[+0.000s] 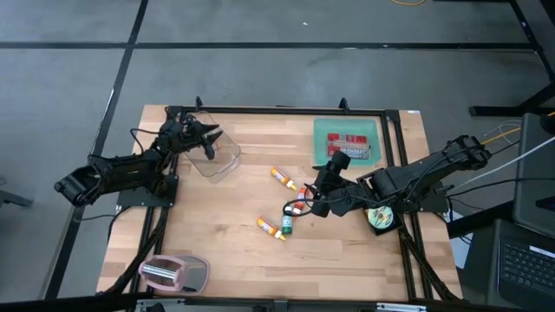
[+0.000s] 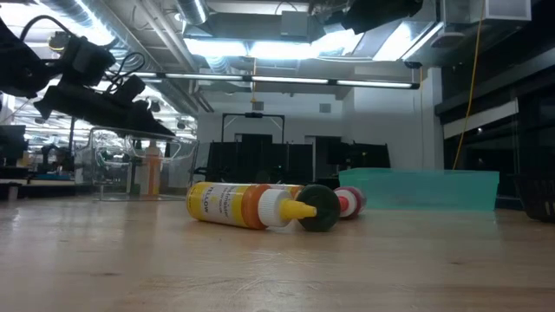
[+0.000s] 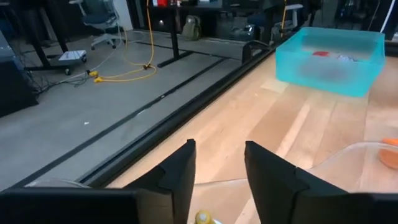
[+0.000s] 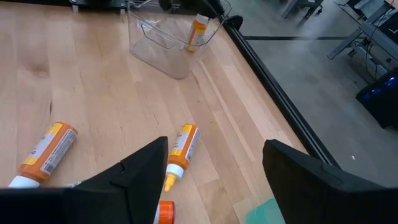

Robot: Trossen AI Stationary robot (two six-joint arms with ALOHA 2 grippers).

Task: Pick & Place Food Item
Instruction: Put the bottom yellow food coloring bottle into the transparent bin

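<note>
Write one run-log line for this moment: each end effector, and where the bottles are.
left end effector: open, above clear bin | bottle: in that bin | right end effector: open, over table bottles

A lab or workshop hall. Exposed ducts and strip lights (image 2: 260, 48) fill the top of the low view, with dark racks (image 2: 260, 160) at centre. The grey concrete floor (image 1: 260, 78) surrounds the wooden counter (image 1: 225, 225) in the high view; a yellow cable (image 3: 134, 59) and an office chair (image 3: 99, 18) appear upper left in the left wrist view.
</note>
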